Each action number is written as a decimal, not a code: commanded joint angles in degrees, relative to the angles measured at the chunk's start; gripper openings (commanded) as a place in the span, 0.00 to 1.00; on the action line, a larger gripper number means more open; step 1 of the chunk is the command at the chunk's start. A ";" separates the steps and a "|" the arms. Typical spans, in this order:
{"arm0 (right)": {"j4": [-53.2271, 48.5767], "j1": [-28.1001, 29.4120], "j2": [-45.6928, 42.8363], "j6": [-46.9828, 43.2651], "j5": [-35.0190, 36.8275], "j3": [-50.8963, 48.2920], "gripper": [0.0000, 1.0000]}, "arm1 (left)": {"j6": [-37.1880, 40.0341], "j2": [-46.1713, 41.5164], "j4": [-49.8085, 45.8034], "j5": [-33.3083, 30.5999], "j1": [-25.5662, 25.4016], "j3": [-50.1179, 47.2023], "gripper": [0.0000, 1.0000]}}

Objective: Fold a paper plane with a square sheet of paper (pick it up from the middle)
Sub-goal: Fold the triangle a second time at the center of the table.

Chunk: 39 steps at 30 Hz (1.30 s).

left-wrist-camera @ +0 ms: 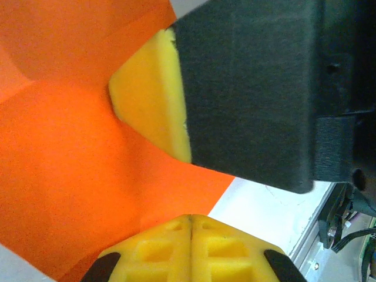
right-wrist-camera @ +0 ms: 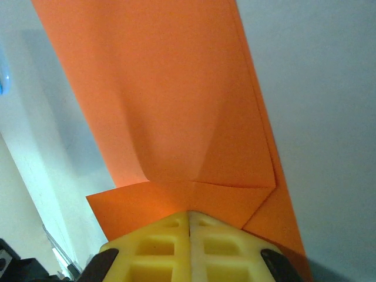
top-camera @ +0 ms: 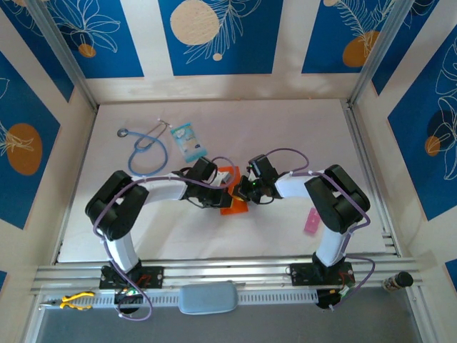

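The square sheet of paper (top-camera: pixel 234 206) is bright orange and partly folded, lying on the white table between both grippers. In the right wrist view the paper (right-wrist-camera: pixel 176 106) shows folded flaps and creases, and my right gripper (right-wrist-camera: pixel 189 214) is shut with its yellow tips resting on a flap. In the left wrist view my left gripper (left-wrist-camera: pixel 191 217) is also shut, its tips at the edge of the paper (left-wrist-camera: pixel 70 176). The right gripper's yellow pad (left-wrist-camera: pixel 153 100) presses on the sheet just ahead. From above, the left gripper (top-camera: pixel 218 194) and right gripper (top-camera: pixel 241 191) meet over the paper.
A blue stethoscope (top-camera: pixel 146 146) and a light-blue patterned packet (top-camera: pixel 188 140) lie at the back left. A small pink strip (top-camera: pixel 311 222) lies by the right arm's base. The table (top-camera: pixel 285 136) is walled on three sides.
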 commanded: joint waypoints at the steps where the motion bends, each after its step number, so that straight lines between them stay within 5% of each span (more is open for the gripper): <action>1: -5.86 0.06 0.87 0.39 2.69 -1.52 0.00 | 1.72 1.54 -3.02 -0.57 -0.48 1.02 0.02; 29: -6.28 -0.43 0.85 -0.10 2.89 -2.22 0.00 | 2.72 -7.16 -5.58 -1.84 -0.52 -8.85 0.03; 39: -6.89 -0.30 0.53 -0.26 2.43 -1.67 0.00 | 3.04 -7.59 -5.06 -0.75 0.31 -1.30 0.04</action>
